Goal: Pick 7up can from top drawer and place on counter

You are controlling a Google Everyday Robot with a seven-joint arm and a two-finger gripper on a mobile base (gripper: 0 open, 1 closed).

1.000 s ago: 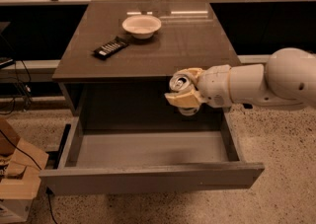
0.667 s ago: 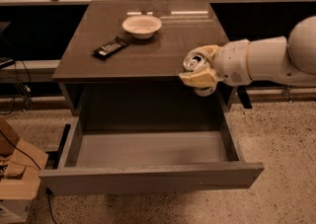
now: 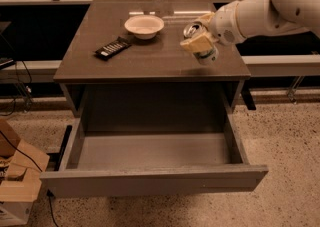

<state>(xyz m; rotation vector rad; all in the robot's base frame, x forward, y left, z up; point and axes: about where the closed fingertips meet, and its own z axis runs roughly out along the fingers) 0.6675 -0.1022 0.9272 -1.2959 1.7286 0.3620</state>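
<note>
My gripper (image 3: 200,41) comes in from the right on a white arm and is shut on the 7up can (image 3: 201,48). It holds the can tilted, silvery top toward the upper left, just above the right part of the dark counter (image 3: 150,63). The top drawer (image 3: 150,178) is pulled fully open below the counter and its grey inside holds nothing I can see.
A white bowl (image 3: 144,25) sits at the back middle of the counter. A black wrapped snack bar lies to its left front. A cardboard box (image 3: 17,181) and cables are on the speckled floor at the left.
The gripper has carried the can up and back from over the open drawer to above the right part of the counter.
</note>
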